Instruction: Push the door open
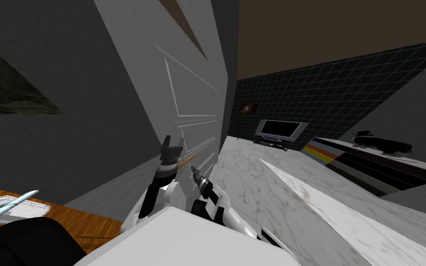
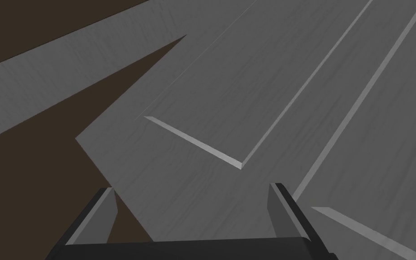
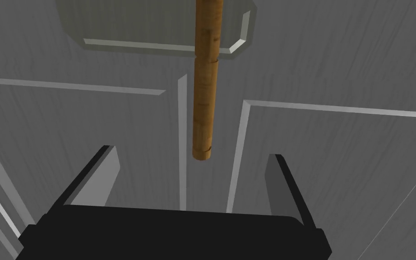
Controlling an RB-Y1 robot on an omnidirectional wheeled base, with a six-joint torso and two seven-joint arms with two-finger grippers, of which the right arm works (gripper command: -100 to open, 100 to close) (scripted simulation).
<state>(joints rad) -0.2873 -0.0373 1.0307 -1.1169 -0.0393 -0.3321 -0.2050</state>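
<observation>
**Both hands released at the door (image 1: 193,92)**

The grey panelled door carries a brown lever handle (image 3: 206,90). The right hand (image 3: 191,151) sits just short of the handle's tip, fingers spread, gripping nothing. The left hand (image 1: 172,140), likewise released, sits just beside the handle, facing the door.

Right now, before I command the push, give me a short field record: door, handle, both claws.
door: grey, panelled, close in front
handle: brown lever on a grey plate, free end pointing toward the right claw
right claw: open, centred on the lever's tip, not gripping it
left claw: open, facing a door panel, next to the handle in the head view; contact cannot be told
held: nothing
</observation>
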